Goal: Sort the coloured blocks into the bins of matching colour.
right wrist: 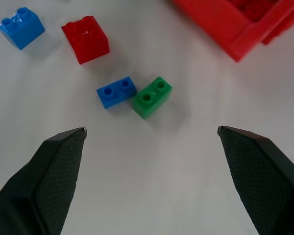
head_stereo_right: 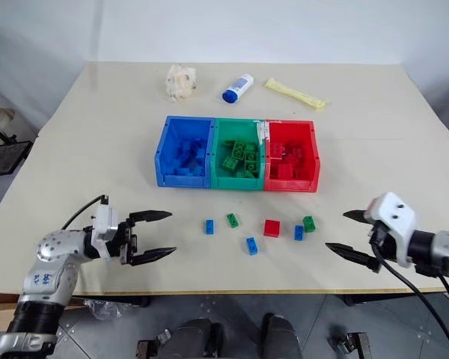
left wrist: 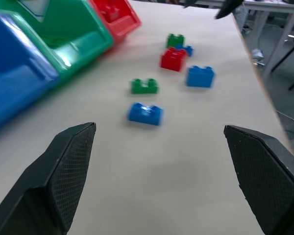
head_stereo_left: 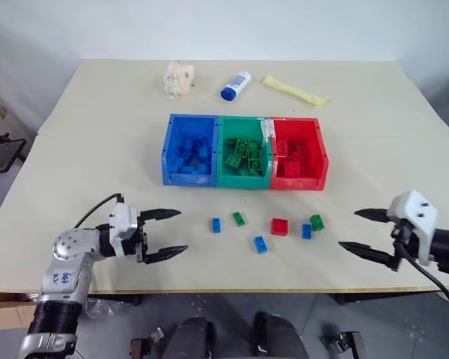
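- Head views: a pale, smooth desk [head_stereo_left: 90,149] carries three joined plastic bins, open-topped and rectangular: a blue bin [head_stereo_left: 168,153], a green bin [head_stereo_left: 223,161] and a red bin [head_stereo_left: 322,161]. Each holds a heap of studded bricks of its own colour.
- Behind the bins lie a crumpled pale wad [head_stereo_left: 179,79], a white bottle [head_stereo_left: 236,85] with a blue cap lying on its side, and a long yellow packet [head_stereo_left: 295,90].
- In front of the bins six loose bricks lie on the desk: a blue brick [head_stereo_left: 216,225], a green brick [head_stereo_left: 239,218], a second blue brick [head_stereo_left: 260,244], a red brick [head_stereo_left: 279,226], a third blue brick [head_stereo_left: 306,231] and a second green brick [head_stereo_left: 316,222] just beside it.
- The left tool [head_stereo_left: 169,233] is spread wide and empty, left of the loose bricks. The right tool [head_stereo_left: 363,232] is also wide and empty, right of them.
- Left wrist view: black fingers [left wrist: 63,171] with a cross-hatched grip surface stand far apart; the bricks lie beyond them, the blue one nearest, the glossy bins to one side.
- Right wrist view: the textured fingers [right wrist: 54,171] are wide apart, the touching blue and green pair ahead of them, with the red brick and another blue one further off, and a corner of the red bin.
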Motion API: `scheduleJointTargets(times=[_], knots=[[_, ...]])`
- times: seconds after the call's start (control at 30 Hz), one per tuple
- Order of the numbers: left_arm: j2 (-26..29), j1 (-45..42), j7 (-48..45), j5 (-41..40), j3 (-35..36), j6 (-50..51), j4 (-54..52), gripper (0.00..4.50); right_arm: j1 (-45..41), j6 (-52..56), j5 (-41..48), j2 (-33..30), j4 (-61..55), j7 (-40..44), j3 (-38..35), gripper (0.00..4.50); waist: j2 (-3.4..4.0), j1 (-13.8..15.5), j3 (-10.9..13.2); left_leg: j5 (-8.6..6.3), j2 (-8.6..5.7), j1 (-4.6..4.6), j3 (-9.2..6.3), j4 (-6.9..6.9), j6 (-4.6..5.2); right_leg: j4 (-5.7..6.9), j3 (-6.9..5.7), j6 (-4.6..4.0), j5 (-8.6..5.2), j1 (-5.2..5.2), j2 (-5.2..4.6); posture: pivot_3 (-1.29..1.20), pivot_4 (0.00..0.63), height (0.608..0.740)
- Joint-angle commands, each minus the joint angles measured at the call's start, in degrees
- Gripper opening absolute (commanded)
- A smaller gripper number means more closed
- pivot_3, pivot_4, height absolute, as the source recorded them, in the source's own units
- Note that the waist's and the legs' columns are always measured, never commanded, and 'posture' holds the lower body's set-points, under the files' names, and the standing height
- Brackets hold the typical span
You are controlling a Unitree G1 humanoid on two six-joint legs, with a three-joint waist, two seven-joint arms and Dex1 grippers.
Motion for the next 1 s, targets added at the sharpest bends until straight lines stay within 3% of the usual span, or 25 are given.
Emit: scheduleJointTargets(times=[0.03, 0.37, 0.57, 0.67, 0.9, 1.0], knots=[[-0.19, 1.67, 1.06, -0.79, -0.12, 0.29, -4.04, 4.45, -4.05, -2.75, -2.69, -0.57, 2.44, 0.88, 5.31, 4.5, 0.0, -0.06, 0.0, 0.0, -0.01, 0.0, 0.01, 0.01, 0.0, 0.01, -0.01, 0.0, 0.0, 0.01, 0.02, 0.0, 0.15, 0.74], [-0.56, 5.33, 3.35, -1.26, -0.43, 1.48, -8.52, 4.45, -11.99, -11.64, -7.49, 2.74, 13.82, 1.67, 13.47, 4.5, 0.02, -0.13, 0.0, 0.0, 0.01, 0.01, 0.04, 0.06, 0.0, 0.04, -0.02, 0.0, 0.0, 0.01, 0.1, 0.0, 0.15, 0.74], [-0.87, 5.76, 4.35, -1.08, -0.35, 1.09, -8.83, 4.45, -17.13, -17.18, -9.7, 7.78, 21.02, 1.51, 17.1, 4.5, 0.02, -0.26, 0.0, 0.0, 0.01, 0.02, 0.07, 0.09, 0.0, 0.05, -0.05, 0.0, 0.0, 0.01, 0.16, 0.0, 0.15, 0.74], [-0.88, 5.91, 4.46, -1.07, -0.38, 0.79, -8.79, 4.5, -17.37, -17.44, -10.5, 8.0, 21.69, 1.53, 17.77, 3.9, 0.01, -0.17, 0.0, 0.0, 0.0, 0.04, 0.06, 0.09, 0.0, 0.1, -0.07, 0.0, 0.0, 0.01, 0.16, 0.0, 0.15, 0.74], [-1.2, 4.43, 4.22, -0.54, -0.64, -0.89, -6.37, 4.5, -16.62, -17.39, -10.48, 8.91, 20.77, 0.48, 16.89, 1.57, 0.01, -0.19, 0.0, 0.0, 0.01, 0.06, 0.06, 0.11, 0.0, 0.1, -0.07, 0.0, 0.0, 0.04, 0.16, 0.0, 0.15, 0.74], [-1.41, 3.16, 4.02, -0.25, -0.85, -1.64, -4.88, 4.5, -17.1, -16.93, -9.99, 8.54, 19.12, -0.07, 15.99, 1.48, 0.01, -0.15, 0.0, 0.0, 0.0, 0.06, 0.06, 0.11, 0.0, 0.11, -0.06, 0.0, 0.0, 0.03, 0.15, 0.0, 0.15, 0.74]])
